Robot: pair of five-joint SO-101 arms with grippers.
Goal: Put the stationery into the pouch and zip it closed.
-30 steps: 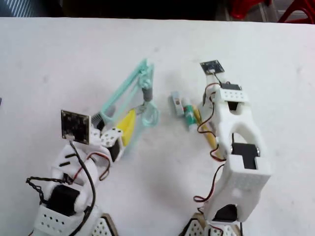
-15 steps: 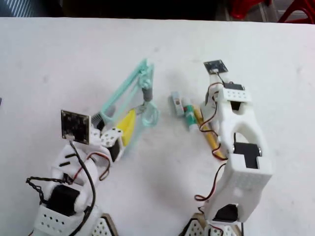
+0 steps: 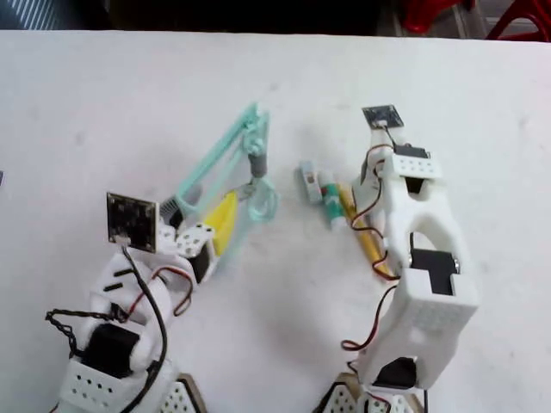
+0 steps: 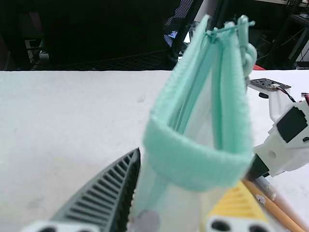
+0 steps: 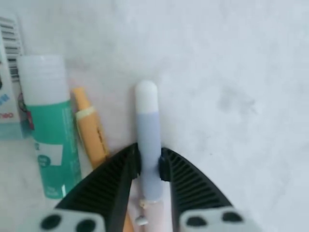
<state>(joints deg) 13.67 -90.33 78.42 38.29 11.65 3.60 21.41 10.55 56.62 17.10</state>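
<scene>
A mint-green pouch (image 3: 225, 163) lies slanted on the white table, its zipper open. My left gripper (image 3: 211, 225) is shut on the pouch's near end, and the pouch (image 4: 203, 121) stands between the black finger (image 4: 104, 198) and the yellow one. A small box (image 3: 307, 181), a green glue stick (image 3: 330, 200) and a yellow pencil (image 3: 363, 232) lie to the right of the pouch. My right gripper (image 5: 148, 155) is shut on a pale blue pen (image 5: 146, 130) with a white cap, beside the glue stick (image 5: 48, 130) and an orange pencil (image 5: 89, 133).
The right arm (image 3: 417, 224) stretches over the pencil and covers part of the stationery. The right arm's white body (image 4: 289, 140) shows close beside the pouch. The white table (image 3: 112, 95) is bare on the far side and left.
The right arm's wrist has shifted slightly to the right, away from the glue stick. The left arm and the pouch have not moved.
</scene>
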